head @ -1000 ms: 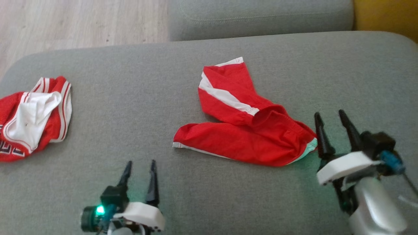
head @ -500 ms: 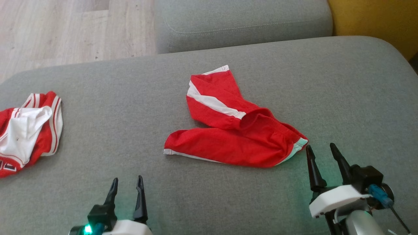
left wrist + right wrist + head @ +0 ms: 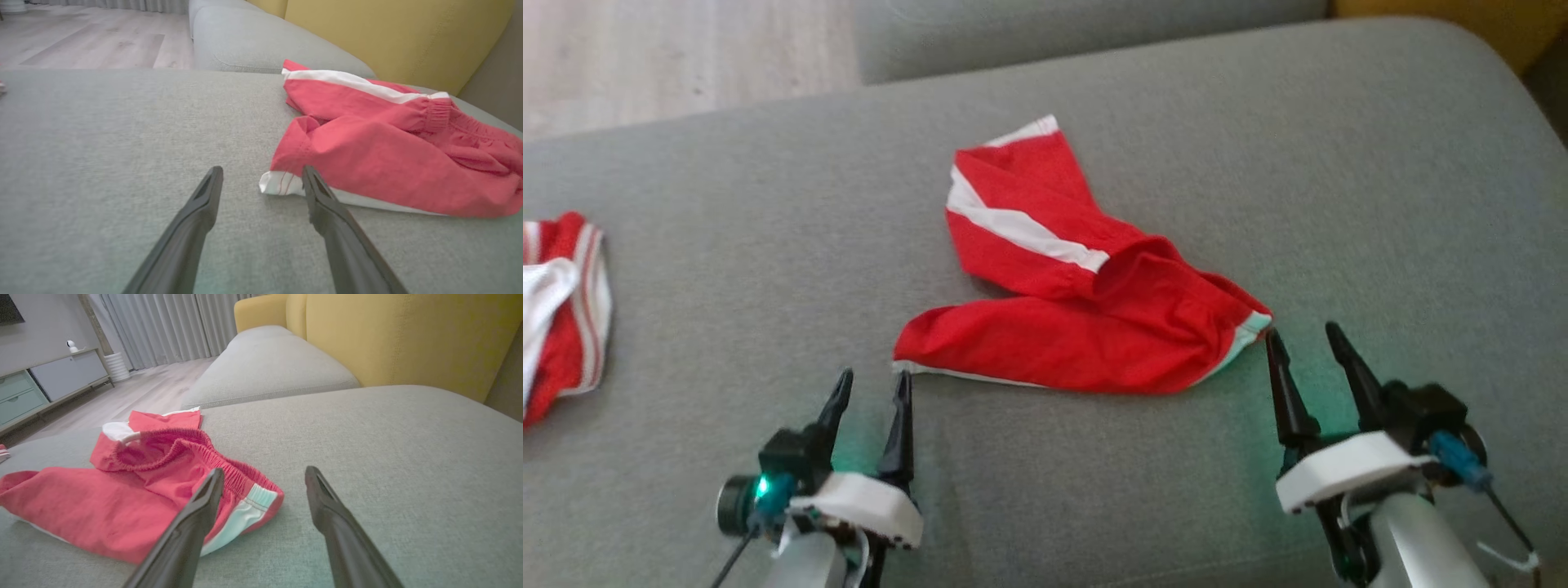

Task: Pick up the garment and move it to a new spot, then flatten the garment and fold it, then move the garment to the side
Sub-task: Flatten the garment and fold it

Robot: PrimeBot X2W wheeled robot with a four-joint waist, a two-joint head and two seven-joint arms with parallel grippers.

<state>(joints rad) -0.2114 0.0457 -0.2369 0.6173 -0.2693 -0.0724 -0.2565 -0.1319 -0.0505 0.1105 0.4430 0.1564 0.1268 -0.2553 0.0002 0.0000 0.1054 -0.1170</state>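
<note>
left hand [image 3: 875, 373] spread wide by one leg hem of the red shorts [image 3: 1078, 335], right hand [image 3: 1300, 328] spread too at the waistband end, both empty. shorts lie crumpled mid sofa cushion [image 3: 727, 245], another red-and-white garment [image 3: 560, 310] far left

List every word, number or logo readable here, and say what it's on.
No readable text in these views.
red shorts: plain red cloth with white bands, no print or label seen.
red-and-white garment, cut off by the head view's left edge: stripes, no lettering visible.
</note>
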